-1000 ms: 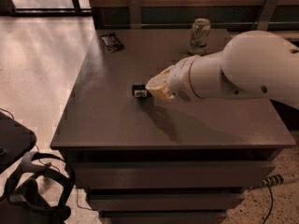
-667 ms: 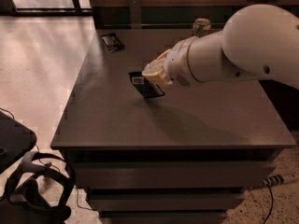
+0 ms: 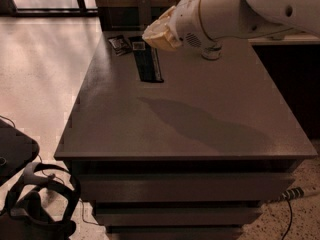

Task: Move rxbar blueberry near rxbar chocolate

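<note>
The rxbar blueberry [image 3: 148,64] is a long dark-blue wrapper held in the air above the table's middle. Its upper end is at my gripper's tip. My gripper [image 3: 149,38] reaches in from the upper right, and its cream-coloured fingers appear shut on that upper end. The rxbar chocolate [image 3: 120,44] is a black wrapper with a whitish patch. It lies at the table's far left corner.
A can [image 3: 212,54] stands at the back of the table, mostly hidden behind my arm. The table's left edge is close to the black bar. A headset [image 3: 35,204] lies on the floor at the lower left, and a cable [image 3: 292,194] at the lower right.
My gripper has lifted the blue bar up from the table's middle, and it is not yet beside the black bar.
</note>
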Robot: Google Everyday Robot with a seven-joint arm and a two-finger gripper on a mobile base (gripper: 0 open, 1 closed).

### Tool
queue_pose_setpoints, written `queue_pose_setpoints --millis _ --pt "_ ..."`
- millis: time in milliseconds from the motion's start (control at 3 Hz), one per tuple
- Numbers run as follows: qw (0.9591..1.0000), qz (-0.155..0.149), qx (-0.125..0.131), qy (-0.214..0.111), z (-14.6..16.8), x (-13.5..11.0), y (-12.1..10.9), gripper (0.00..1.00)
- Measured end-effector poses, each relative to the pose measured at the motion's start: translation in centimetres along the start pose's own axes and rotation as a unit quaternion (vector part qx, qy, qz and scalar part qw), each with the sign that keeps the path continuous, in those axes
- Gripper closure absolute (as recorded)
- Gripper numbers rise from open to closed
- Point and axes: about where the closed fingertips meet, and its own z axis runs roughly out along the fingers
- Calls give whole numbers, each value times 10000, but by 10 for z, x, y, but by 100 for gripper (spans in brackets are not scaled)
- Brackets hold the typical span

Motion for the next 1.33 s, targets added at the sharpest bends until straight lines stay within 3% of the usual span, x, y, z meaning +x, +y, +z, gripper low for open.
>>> queue_pose_setpoints --millis 333,1000,1333 --pt "9987 -245 116 -423 19 -37 -68 100" --pt "9987 -376 -30 -345 35 -35 -81 100" --pt "9981 -492 -160 -343 64 -24 -113 100"
